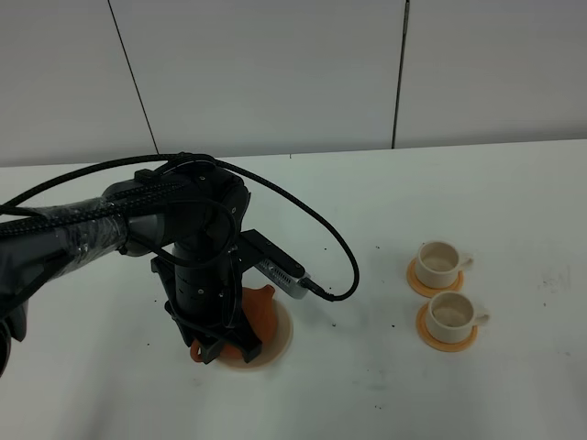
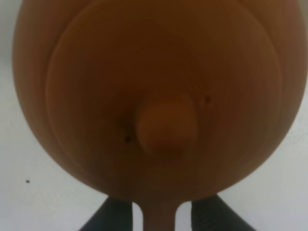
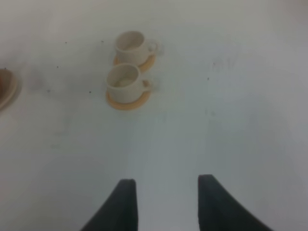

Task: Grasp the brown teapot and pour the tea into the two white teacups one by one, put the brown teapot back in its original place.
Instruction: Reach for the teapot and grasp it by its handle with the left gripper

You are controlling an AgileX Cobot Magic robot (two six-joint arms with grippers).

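The brown teapot (image 1: pixel 261 312) sits on its pale round trivet (image 1: pixel 280 344), mostly covered by my left arm. My left gripper (image 1: pixel 213 344) is down at the pot's loop handle (image 1: pixel 196 351). In the left wrist view the teapot (image 2: pixel 159 86) and its lid knob fill the picture. The handle (image 2: pixel 161 219) stands between the two dark fingers of the left gripper (image 2: pixel 161 222), open, with a thin gap on each side. The two white teacups (image 1: pixel 437 261) (image 1: pixel 449 313) stand on orange coasters at the right. My right gripper (image 3: pixel 168 207) hangs open above bare table, with the cups (image 3: pixel 130 45) (image 3: pixel 122 82) beyond it. No tea shows.
A black cable (image 1: pixel 339 266) loops from the left arm out over the table toward the cups. The white table (image 1: pixel 367 394) meets the wall along its far edge. The trivet's rim (image 3: pixel 7 89) shows at the edge of the right wrist view.
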